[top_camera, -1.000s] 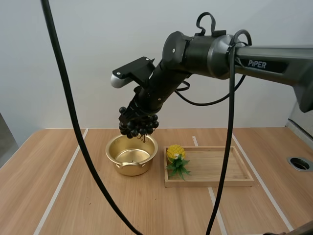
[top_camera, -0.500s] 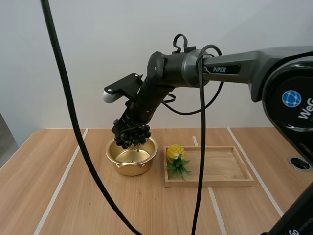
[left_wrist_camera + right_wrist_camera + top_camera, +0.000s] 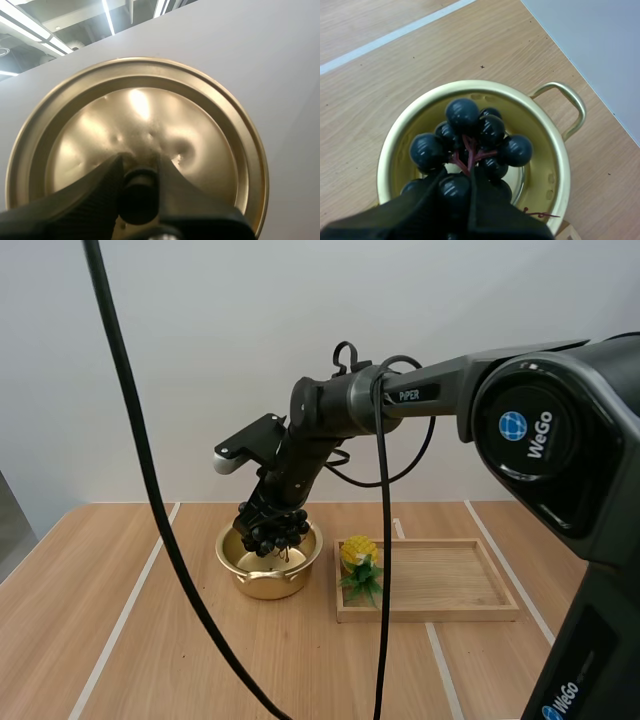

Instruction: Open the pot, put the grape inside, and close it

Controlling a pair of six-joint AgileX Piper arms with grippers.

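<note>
A gold pot (image 3: 268,562) stands open on the wooden table, left of a wooden tray. My right gripper (image 3: 268,512) hangs just over its mouth, shut on a bunch of dark grapes (image 3: 274,529) whose lowest berries dip to the rim. From the right wrist, the grapes (image 3: 470,142) hang on a red stem over the pot (image 3: 547,150), pinched by my right gripper (image 3: 454,192). In the left wrist view my left gripper (image 3: 139,197) is shut on the black knob (image 3: 138,199) of the gold lid (image 3: 200,125), held up in the air.
A wooden tray (image 3: 450,590) lies right of the pot, with a small toy pineapple (image 3: 361,565) at its left end. White lines run across the table. Bare table lies in front of and left of the pot.
My right arm has carried the grapes down and a little left, from above the pot's back rim to right over its mouth.
</note>
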